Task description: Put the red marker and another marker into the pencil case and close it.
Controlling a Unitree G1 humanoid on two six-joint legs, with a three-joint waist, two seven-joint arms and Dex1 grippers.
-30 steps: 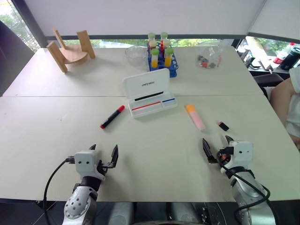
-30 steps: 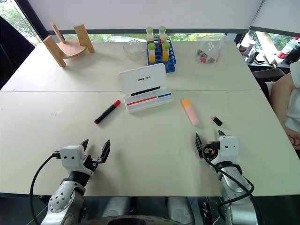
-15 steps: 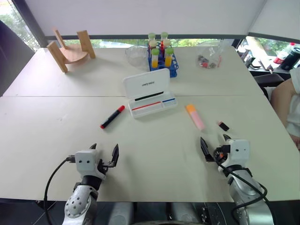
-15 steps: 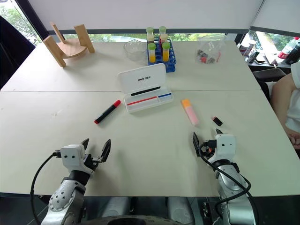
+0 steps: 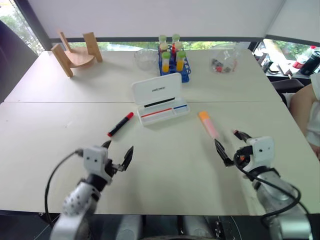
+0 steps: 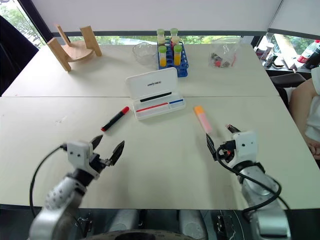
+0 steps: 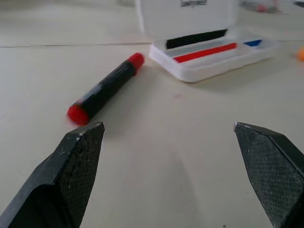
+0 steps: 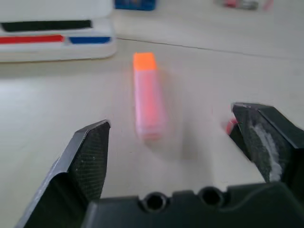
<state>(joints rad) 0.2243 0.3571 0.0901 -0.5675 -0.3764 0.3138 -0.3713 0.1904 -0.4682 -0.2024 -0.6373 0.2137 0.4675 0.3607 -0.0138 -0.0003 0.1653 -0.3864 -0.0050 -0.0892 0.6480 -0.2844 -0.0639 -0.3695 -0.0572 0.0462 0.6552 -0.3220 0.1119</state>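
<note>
Pencil case point(image 5: 160, 99) lies open on white table point(image 5: 60, 120); both grippers gape empty.

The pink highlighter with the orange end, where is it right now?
The pink highlighter lies flat on the table, on the robot's right side, between the open pencil case and the open right gripper, not touching either.

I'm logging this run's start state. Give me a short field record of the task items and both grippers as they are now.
pencil case: open, lid upright, tray without markers
red marker: lying on the table, left of the case
pink highlighter: lying on the table, right of the case
left gripper: jaws open, holding nothing, short of the red marker
right gripper: jaws open, holding nothing, near the highlighter's end
task progress: nothing packed yet
</note>
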